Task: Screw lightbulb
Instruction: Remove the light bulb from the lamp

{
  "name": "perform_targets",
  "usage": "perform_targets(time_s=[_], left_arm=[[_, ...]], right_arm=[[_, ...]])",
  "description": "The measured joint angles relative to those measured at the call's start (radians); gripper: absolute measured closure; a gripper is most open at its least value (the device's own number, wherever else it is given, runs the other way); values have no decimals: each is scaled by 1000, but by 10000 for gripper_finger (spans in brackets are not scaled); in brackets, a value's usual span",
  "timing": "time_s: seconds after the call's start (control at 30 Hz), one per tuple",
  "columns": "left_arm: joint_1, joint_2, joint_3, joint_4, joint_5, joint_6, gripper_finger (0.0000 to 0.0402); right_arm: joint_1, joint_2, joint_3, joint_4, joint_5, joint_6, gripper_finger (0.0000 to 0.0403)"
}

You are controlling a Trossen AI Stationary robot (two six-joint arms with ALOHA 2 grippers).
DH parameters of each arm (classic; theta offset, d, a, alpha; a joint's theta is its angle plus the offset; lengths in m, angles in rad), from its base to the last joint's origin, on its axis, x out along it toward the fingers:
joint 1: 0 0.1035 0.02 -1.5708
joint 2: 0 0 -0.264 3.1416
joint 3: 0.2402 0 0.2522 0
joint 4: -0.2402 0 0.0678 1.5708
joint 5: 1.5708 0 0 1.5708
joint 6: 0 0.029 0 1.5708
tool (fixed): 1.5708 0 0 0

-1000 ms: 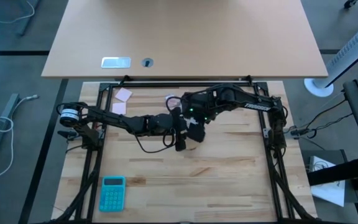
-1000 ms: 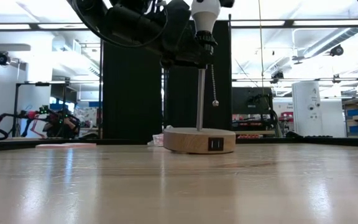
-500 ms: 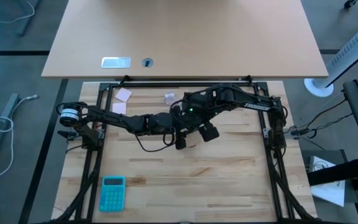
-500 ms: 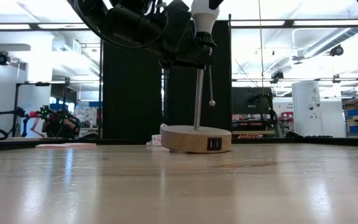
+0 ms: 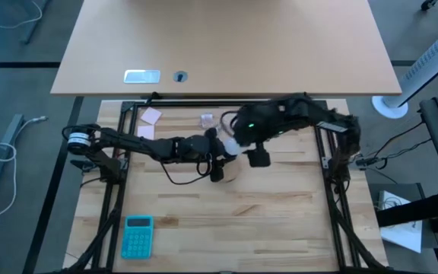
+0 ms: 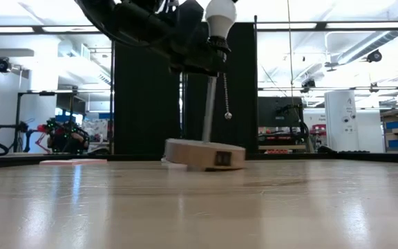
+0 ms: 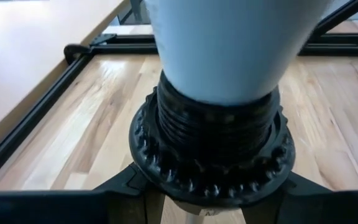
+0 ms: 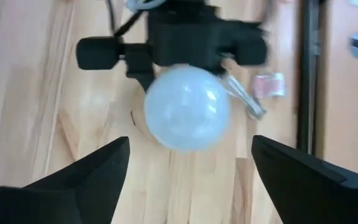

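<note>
Lightbulb [image 6: 220,15] seated in black socket [image 7: 215,146], left gripper [image 5: 217,157] clenched on socket, right gripper [image 8: 188,168] released, fingers spread clear of bulb, wooden base [image 6: 204,154] tilted on table [image 6: 199,207].

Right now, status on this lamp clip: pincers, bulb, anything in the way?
Left pincer clamps the socket. Right pincer open, clear of the bulb. Bulb in socket; lamp base tilted. Nothing in the way.

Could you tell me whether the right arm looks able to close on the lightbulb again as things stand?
Probably yes: the right claw is open above the lightbulb, nothing between them. The left claw grips the socket below.
</note>
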Motion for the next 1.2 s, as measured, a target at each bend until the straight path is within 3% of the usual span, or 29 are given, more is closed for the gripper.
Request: perform_targets(time_s=[0.23, 0.8, 1.2], left_arm=[[10, 1, 99, -62, -9, 12, 255], [9, 180, 37, 342, -5, 43, 255], [9, 258, 37, 451, 49, 42, 227]], right_arm=[[0, -65, 1, -1, 35, 156, 84], [2, -87, 0, -1, 14, 210, 113], [2, -91, 0, -1, 11, 216, 102]])
